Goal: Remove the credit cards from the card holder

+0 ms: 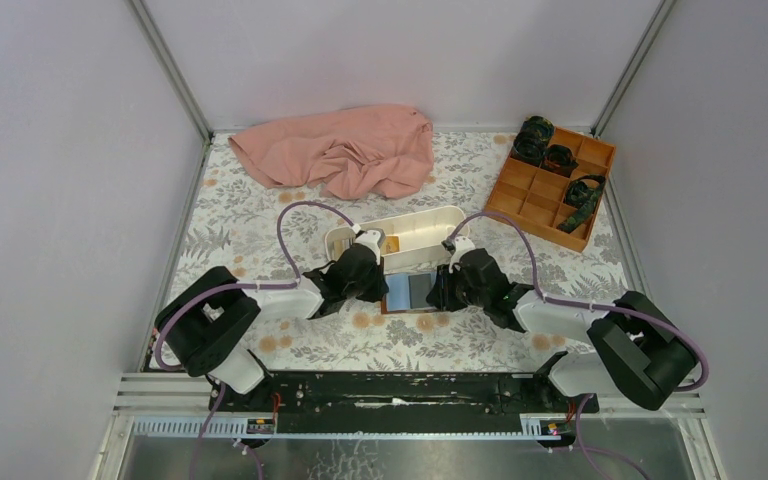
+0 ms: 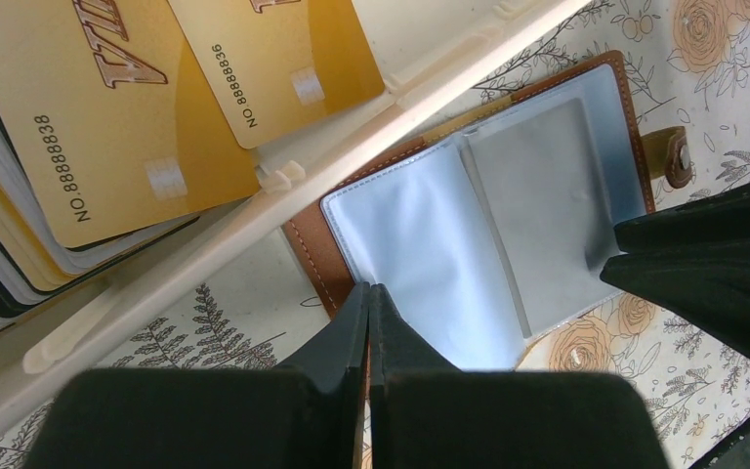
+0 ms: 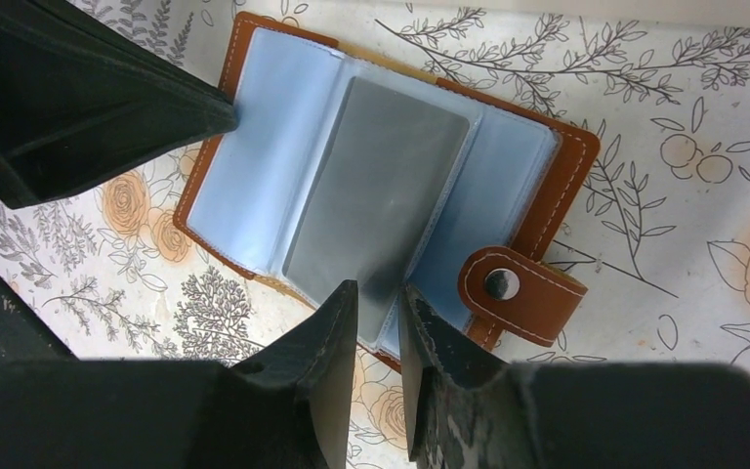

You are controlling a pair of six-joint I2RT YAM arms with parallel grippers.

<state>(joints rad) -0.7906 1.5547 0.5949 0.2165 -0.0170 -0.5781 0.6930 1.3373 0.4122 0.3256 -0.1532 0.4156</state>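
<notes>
"Brown leather card holder (image 3: 283,147): where does it lie?"

"Open flat on the floral table (image 1: 260,220), about midway between its left and right edges, its far side against the near wall of the white tray (image 1: 430,222). From above it is only a small pale square between the two grippers."

"And the wrist cameras?"

"The right wrist shows clear plastic sleeves fanned out inside, a grey card (image 3: 381,186) in the middle one, and the snap tab (image 3: 513,288) hanging off the holder's side. The left wrist alone looks into the tray: gold credit cards (image 2: 107,127) lie on a stack of others, which show only white, dark and gold edges."

"Anything readable?"

"One gold card says NO.88888838, the one beside it NO.88888836. Large brown letters above are cut off by the frame."

"The grippers?"

"The left gripper (image 2: 368,288) is closed, fingertips together on the edge of a sleeve; whether it pinches the plastic I cannot tell. The right gripper (image 3: 379,293) has its fingers a narrow gap apart at the opposite edge of the holder, beside the tab, with the sleeve's edge showing in the gap."

"Further out?"

"Only the top view has it: a crumpled pink cloth (image 1: 340,150) at the table's far edge, and an orange compartmented box (image 1: 530,195) in the far right corner, dark coiled items (image 1: 533,138) in some compartments."
</notes>
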